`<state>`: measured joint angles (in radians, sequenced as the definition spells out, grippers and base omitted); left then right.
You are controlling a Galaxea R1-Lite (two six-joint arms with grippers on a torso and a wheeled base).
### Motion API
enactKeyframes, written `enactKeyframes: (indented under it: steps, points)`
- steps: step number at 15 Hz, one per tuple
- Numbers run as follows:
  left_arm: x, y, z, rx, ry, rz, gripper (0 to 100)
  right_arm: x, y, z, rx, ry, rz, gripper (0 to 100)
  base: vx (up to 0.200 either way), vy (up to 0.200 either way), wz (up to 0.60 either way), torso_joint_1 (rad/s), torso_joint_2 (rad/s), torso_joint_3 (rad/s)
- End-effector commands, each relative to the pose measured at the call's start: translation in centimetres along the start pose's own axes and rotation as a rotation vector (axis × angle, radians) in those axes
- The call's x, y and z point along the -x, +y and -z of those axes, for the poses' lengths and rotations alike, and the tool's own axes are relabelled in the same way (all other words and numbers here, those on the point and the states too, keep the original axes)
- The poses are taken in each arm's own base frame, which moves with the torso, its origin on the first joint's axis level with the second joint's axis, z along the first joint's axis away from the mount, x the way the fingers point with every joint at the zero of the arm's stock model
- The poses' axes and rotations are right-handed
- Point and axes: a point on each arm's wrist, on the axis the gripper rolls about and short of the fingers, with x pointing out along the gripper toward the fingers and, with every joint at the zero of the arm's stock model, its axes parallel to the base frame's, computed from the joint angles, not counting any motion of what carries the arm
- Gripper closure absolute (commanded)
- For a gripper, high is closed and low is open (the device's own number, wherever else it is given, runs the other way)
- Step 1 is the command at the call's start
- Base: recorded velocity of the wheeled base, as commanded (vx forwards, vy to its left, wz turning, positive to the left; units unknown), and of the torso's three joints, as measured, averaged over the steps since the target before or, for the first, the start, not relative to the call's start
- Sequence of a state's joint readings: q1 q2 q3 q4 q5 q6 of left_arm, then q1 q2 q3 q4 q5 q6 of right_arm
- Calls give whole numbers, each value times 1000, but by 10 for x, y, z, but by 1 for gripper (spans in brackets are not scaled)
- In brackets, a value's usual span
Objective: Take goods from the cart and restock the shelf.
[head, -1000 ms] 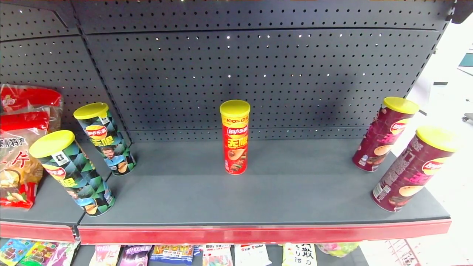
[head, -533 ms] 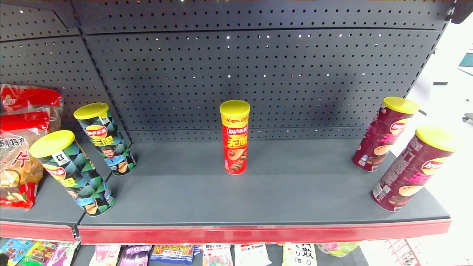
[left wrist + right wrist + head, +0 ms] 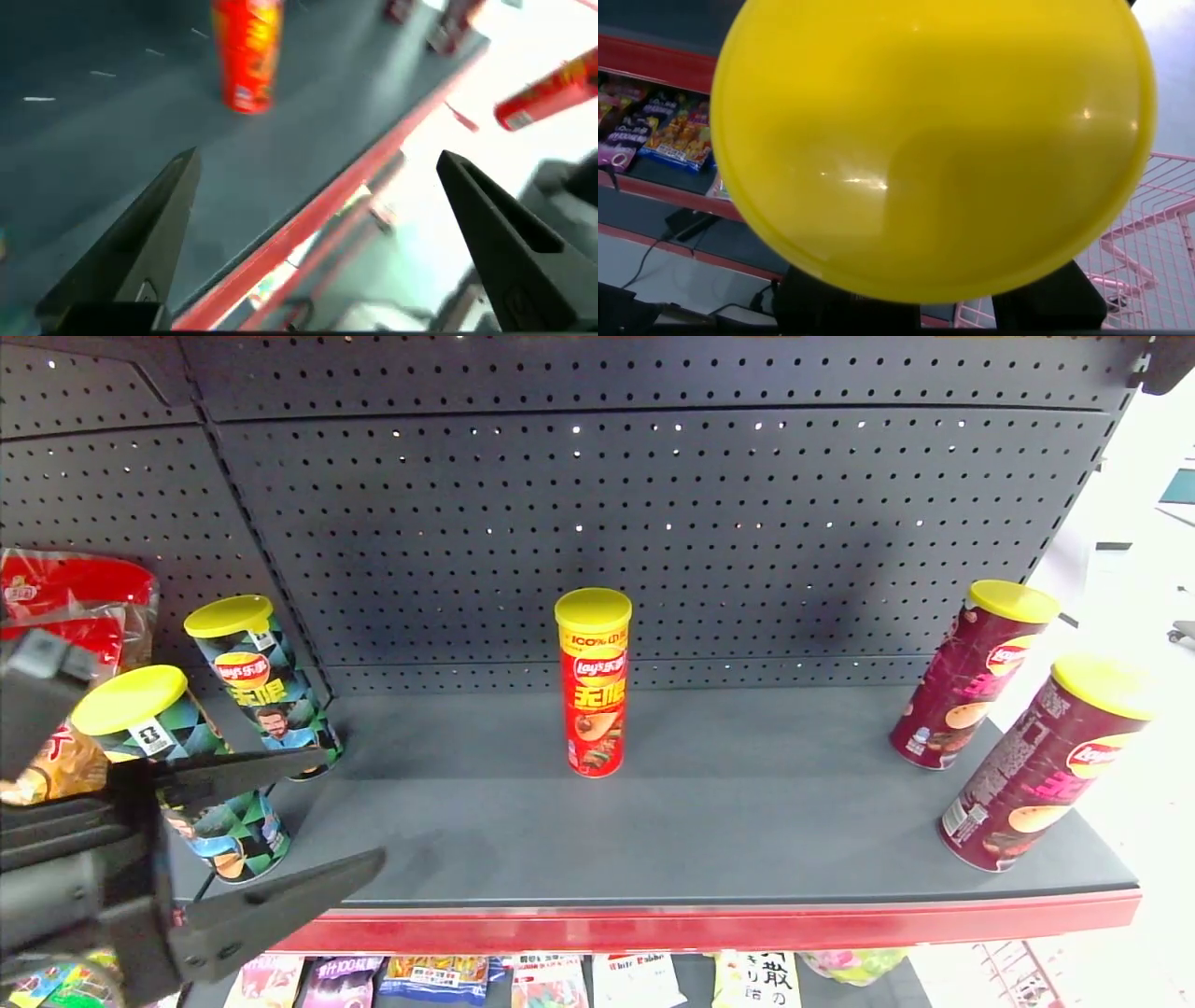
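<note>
Head view, near left: left gripper (image 3: 351,807) spread wide and empty over the shelf's (image 3: 709,821) front edge, just beside the near green can (image 3: 177,765). Red can (image 3: 594,691) upright mid-shelf, well apart from it. Two maroon cans (image 3: 966,677) at the right end. Right wrist view: right gripper (image 3: 934,313) pinching a yellow-lidded can (image 3: 934,140), with the pink cart (image 3: 1158,243) beyond.

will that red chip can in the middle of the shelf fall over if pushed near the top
The red can stands tall and narrow on a small base, so a high push would probably tip it. Being round, it could then roll along the smooth shelf.
</note>
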<state>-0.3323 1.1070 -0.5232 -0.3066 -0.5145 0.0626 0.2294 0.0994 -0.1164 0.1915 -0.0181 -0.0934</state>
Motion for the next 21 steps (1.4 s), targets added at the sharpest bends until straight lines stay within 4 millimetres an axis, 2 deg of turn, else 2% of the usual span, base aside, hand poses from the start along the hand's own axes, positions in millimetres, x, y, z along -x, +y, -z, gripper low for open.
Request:
enactKeyframes:
  steps: [1, 2, 3, 5, 7, 13, 15, 21]
  points:
    - [-78, 29, 15, -2, 119, 81, 0, 0, 0, 0, 0, 2, -1, 100, 0, 0, 0, 0, 0, 0]
    - [-109, 45, 15, -65, 93, 71, 0, 0, 0, 0, 0, 2, 1, 100, 0, 0, 0, 0, 0, 0]
    - [-127, 53, 15, -86, 71, 67, 0, 0, 0, 0, -5, 4, 2, 100, 0, 0, 0, 0, 0, 0]
    - [-156, 66, 11, -103, 43, 67, 0, 0, 0, 0, -11, 4, 2, 100, 0, 0, 0, 0, 0, 0]
    - [-173, 74, 4, -115, 19, 75, 0, 0, 0, 0, -11, 4, 4, 100, 0, 0, 0, 0, 0, 0]
    - [-210, 89, -5, -148, -38, 75, 0, 0, 0, 0, -17, 4, 7, 100, 0, 0, 0, 0, 0, 0]
    - [-222, 87, -8, -160, -59, 85, 0, 0, 0, 0, -18, 4, 8, 100, 0, 0, 0, 0, 0, 0]
    - [-242, 90, -14, -176, -89, 89, 0, 0, 0, 0, -20, 4, 10, 100, 0, 0, 0, 0, 0, 0]
